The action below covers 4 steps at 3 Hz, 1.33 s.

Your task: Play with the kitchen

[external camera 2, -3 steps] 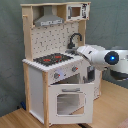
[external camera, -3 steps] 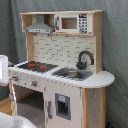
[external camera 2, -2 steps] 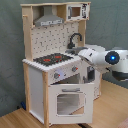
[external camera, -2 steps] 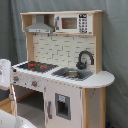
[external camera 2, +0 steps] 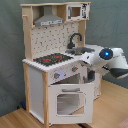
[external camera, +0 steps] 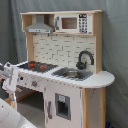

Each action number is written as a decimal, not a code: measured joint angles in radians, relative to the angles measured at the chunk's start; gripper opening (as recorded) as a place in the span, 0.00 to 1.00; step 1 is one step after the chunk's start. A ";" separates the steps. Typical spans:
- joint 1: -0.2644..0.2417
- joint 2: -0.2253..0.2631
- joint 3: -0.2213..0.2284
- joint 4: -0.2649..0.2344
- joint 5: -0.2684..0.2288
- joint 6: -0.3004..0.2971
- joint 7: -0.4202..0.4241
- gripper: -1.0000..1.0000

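Fingers of the gripper point(external camera 2: 90, 75) beside the kitchen point(external camera 2: 55, 60) front; their opening cannot be told.

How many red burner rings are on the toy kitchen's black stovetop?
2 red burner rings, side by side on the black stovetop: one nearer the first exterior view's left, the other nearer the sink.

smooth white rounded arm point(external camera 2: 112, 62) shells, a glowing blue light point(external camera 2: 105, 53) on one joint, dark grey section underneath.
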State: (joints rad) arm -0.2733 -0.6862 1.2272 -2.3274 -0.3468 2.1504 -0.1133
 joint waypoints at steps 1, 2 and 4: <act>0.000 0.080 -0.030 0.000 0.001 0.002 -0.054 1.00; -0.002 0.173 -0.043 0.000 0.001 0.017 -0.093 1.00; -0.024 0.356 -0.059 0.002 0.000 0.084 -0.203 1.00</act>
State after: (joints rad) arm -0.2975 -0.3304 1.1678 -2.3258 -0.3467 2.2340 -0.3163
